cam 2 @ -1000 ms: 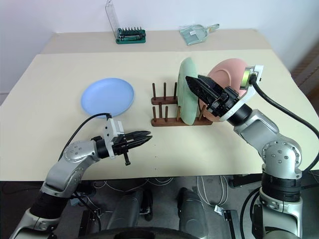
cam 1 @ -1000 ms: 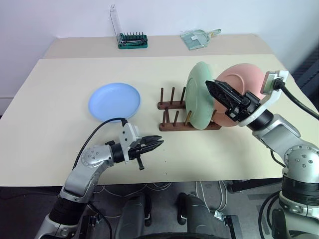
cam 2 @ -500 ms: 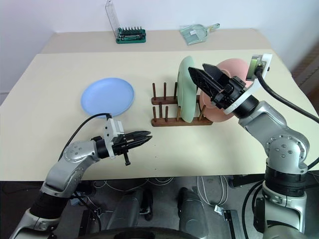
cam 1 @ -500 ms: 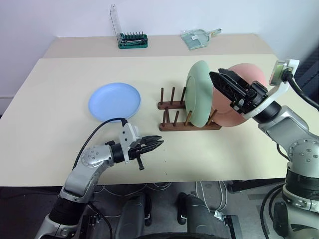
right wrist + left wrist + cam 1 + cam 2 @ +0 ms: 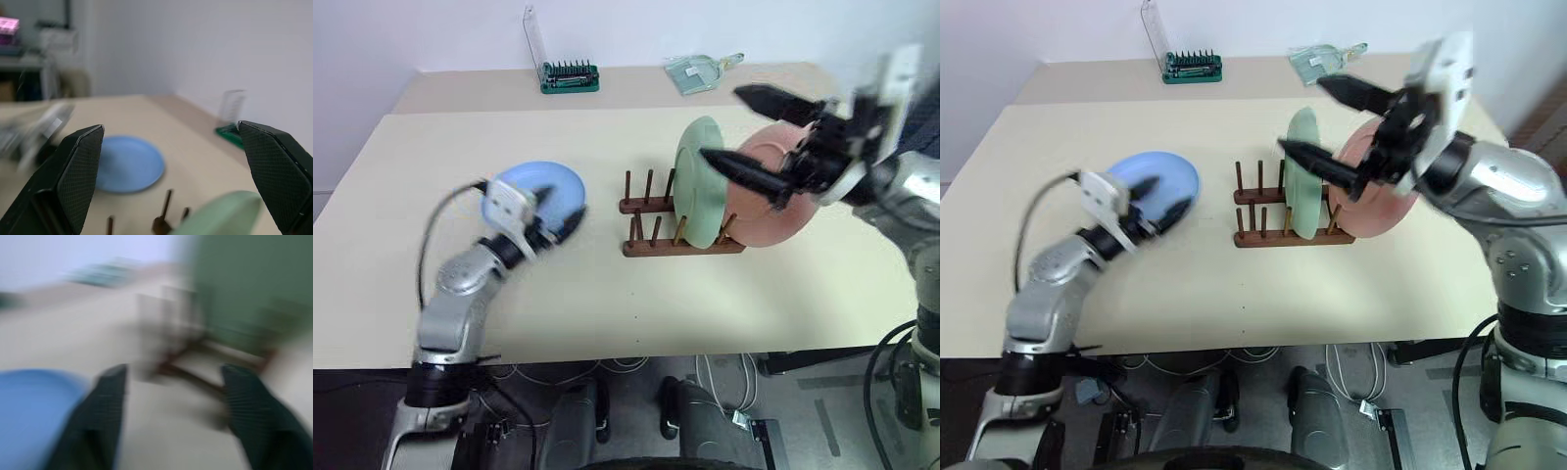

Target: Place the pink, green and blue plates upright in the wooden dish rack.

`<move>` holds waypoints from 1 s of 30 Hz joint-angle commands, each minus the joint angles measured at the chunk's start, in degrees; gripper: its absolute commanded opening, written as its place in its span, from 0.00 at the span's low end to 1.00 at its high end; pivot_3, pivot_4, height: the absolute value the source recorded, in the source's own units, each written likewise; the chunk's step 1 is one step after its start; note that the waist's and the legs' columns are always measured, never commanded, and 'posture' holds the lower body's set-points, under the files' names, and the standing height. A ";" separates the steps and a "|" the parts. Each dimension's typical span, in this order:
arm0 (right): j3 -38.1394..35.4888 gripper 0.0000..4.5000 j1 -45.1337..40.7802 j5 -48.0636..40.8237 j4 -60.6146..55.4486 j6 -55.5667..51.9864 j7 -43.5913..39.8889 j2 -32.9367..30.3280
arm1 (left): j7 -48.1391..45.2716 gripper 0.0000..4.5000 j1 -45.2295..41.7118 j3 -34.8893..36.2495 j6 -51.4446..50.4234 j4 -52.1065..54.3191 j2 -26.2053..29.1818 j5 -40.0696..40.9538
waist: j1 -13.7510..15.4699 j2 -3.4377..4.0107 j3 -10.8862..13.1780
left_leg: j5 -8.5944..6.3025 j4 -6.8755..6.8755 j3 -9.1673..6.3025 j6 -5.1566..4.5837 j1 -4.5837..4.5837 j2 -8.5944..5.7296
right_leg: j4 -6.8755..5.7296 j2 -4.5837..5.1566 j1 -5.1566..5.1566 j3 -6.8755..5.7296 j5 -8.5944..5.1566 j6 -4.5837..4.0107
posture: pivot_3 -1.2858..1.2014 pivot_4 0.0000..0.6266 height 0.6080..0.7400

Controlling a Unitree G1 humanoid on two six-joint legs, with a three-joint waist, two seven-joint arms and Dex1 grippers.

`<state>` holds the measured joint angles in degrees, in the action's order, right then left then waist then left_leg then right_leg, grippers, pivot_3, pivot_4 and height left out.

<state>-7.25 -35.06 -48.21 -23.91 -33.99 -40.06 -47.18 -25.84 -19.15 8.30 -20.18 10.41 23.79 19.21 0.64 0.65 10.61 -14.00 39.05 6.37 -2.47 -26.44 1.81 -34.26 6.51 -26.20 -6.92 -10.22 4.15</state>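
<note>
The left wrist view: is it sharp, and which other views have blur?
Left wrist view: heavily smeared; the wooden dish rack and green plate are only soft shapes. Eye views: both arms streak, the table stays sharp. Right wrist view: fingers crisp, the blue plate softer.

— How's my feed looking on your end?

— Bright and even from overhead; I see no glare on the table (image 5: 607, 147), and the wooden dish rack (image 5: 680, 230) throws only a faint, soft shadow right beneath itself.

— Any blur?

— Plenty. I've got both arms smeared in the head views: the right gripper (image 5: 749, 132) above the rack is streaked, and the left gripper (image 5: 558, 223), at the blue plate (image 5: 536, 192) beside the rack, is a smudge.

— And my wrist cameras?

— The left wrist view is heavily blurred; the rack is a brown haze. In the right wrist view the fingers (image 5: 73, 171) are sharp, while the blue plate (image 5: 220, 215) behind the rack's pegs is out of focus.
</note>
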 commanded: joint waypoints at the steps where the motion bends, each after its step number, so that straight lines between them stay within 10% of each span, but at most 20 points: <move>1: 2.43 1.00 -1.67 4.42 -1.45 2.83 -2.96 0.27 | 9.95 0.99 -3.65 5.90 -7.23 -1.22 1.55 -2.51 | 0.06 -0.01 0.00 | 0.00 0.00 0.02 -0.01 -0.01 -0.01 | 0.00 0.01 0.00 0.00 0.04 0.06 | 0.52 0.24 1.00; 18: 5.48 1.00 1.47 8.96 -6.04 3.71 -7.29 3.92 | 21.49 0.99 -15.56 7.26 -37.23 -17.60 2.02 -6.15 | 0.12 -0.34 0.04 | 0.07 0.07 0.03 0.07 0.02 -0.05 | -0.05 0.00 0.10 0.00 0.33 0.15 | 0.52 0.24 1.00; 21: 5.06 1.00 2.31 9.35 -6.46 3.63 -6.86 3.68 | 23.38 0.82 -15.64 11.04 -35.61 -18.55 -0.20 -5.11 | 0.12 -0.36 0.01 | 0.07 0.07 0.03 0.09 0.06 -0.05 | -0.07 0.01 0.12 0.00 0.33 0.14 | 0.52 0.24 1.00; 28: 5.95 1.00 2.61 12.61 -5.75 3.88 -5.75 3.27 | 24.83 0.05 -15.19 12.80 -33.68 -16.35 -2.04 -4.84 | 0.02 -0.39 -0.01 | 0.10 0.07 0.03 0.14 0.11 -0.04 | -0.13 0.01 0.13 0.01 0.35 0.12 | 0.52 0.24 1.00; 30: 7.12 1.00 2.13 15.15 -4.71 4.52 -5.53 3.20 | 26.13 0.02 -15.74 14.64 -32.23 -14.86 -3.39 -4.04 | 0.04 -0.40 -0.03 | 0.10 0.07 0.03 0.14 0.12 -0.03 | -0.13 0.01 0.14 0.01 0.35 0.12 | 0.52 0.24 1.00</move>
<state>-0.26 -31.97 -35.05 -28.40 -30.66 -46.11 -43.63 -1.26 -34.60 21.49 -53.25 -6.04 20.96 14.75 0.68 0.24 10.58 -13.90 39.13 6.41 -2.32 -26.32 1.77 -34.39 6.52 -26.05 -6.91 -9.86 4.27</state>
